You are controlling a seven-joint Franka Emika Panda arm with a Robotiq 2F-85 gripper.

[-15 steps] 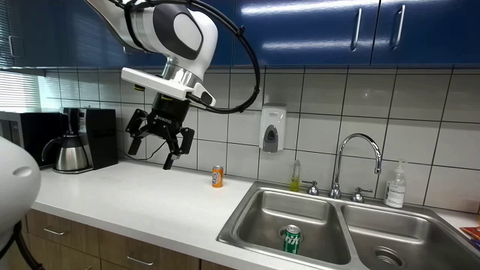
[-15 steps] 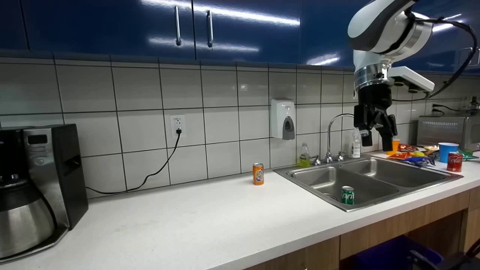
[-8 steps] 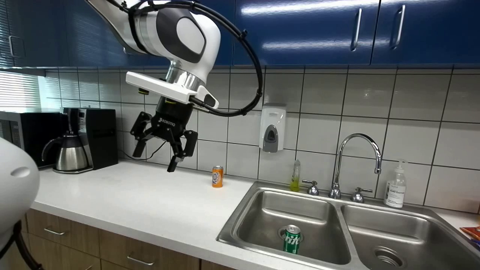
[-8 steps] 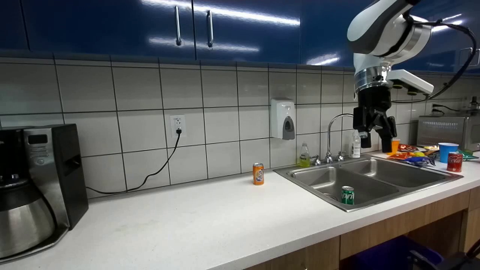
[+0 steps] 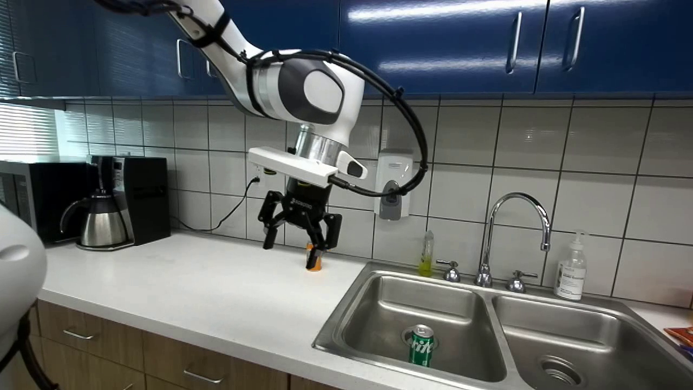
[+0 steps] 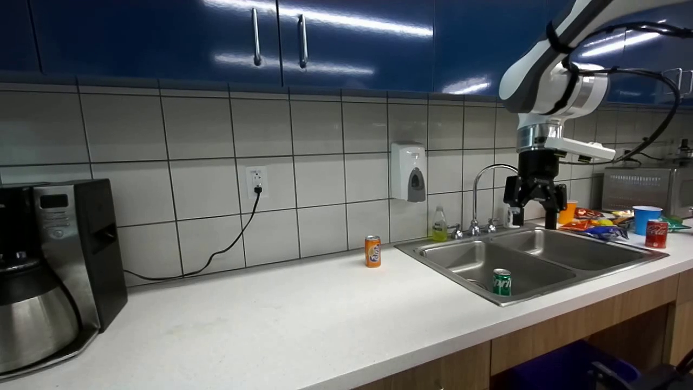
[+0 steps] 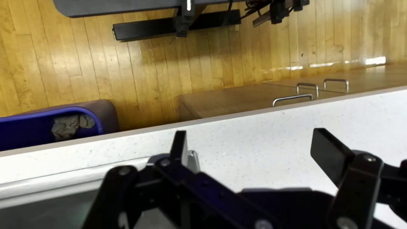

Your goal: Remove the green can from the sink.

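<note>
Exterior views, both: the green Sprite can (image 5: 421,345) stands upright in the sink (image 5: 427,303), lower frame, right of centre; its base is hard to make out. The gripper (image 5: 290,254) hangs at mid-frame, well apart from the can. Wrist view: fingers (image 7: 330,156) spread wide, nothing between them.

Handling (estimated): treat the can as thin-walled metal, smooth, stiff end to end, liable to dent at mid-body if drained. Fill level is not visible; weight is undetermined. Moisture cannot be judged; allow for slip.

Grip location: approach from above, one finger on each side, and close across the diameter on the upper green body, below the silver top. Avoid the tapered shoulder, where hold may be lost. Apply moderate force. Keep the fingers clear of the sink walls. Lift vertically past the rim before sideways travel.
</note>
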